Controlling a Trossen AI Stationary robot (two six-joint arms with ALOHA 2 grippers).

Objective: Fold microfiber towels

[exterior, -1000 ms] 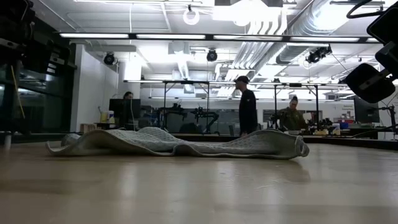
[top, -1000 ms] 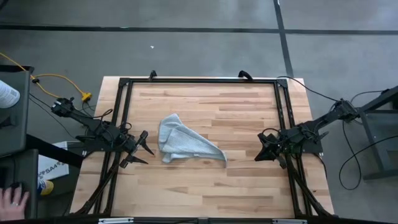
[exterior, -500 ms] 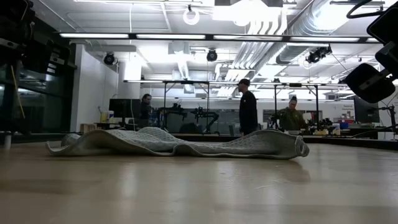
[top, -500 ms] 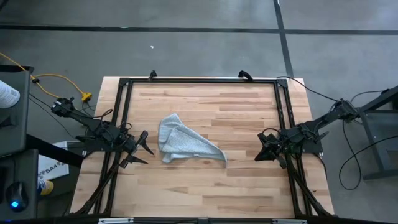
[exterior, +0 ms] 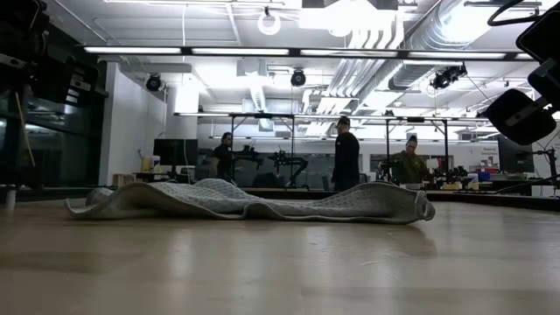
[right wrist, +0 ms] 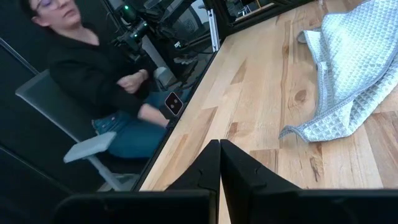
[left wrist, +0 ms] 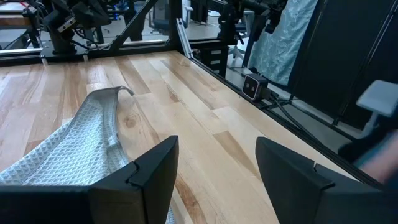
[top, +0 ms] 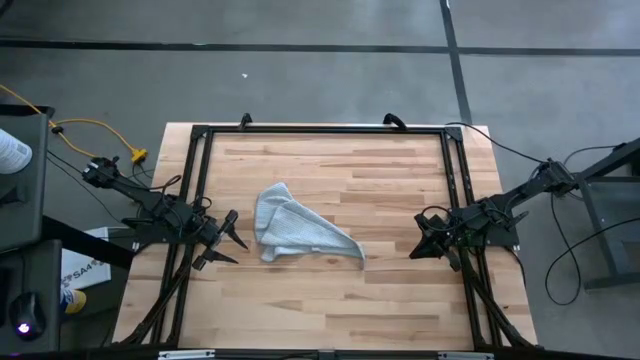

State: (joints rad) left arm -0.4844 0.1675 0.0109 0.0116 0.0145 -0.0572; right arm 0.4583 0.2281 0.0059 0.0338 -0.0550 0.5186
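The light grey ribbed towel (top: 295, 229) lies crumpled on the wooden table, left of its middle, with folds raised off the top; it also shows in the low view (exterior: 254, 201), the left wrist view (left wrist: 68, 149) and the right wrist view (right wrist: 357, 68). My left gripper (top: 232, 242) is open at the table's left side, just left of the towel, touching nothing. My right gripper (top: 418, 245) is shut at the table's right side, well clear of the towel's right corner (top: 358, 252).
A black metal frame (top: 320, 130) runs along the table's far, left and right edges. A person sits beyond the table's near edge in the right wrist view (right wrist: 99, 81). Bare wood lies between the towel and my right gripper.
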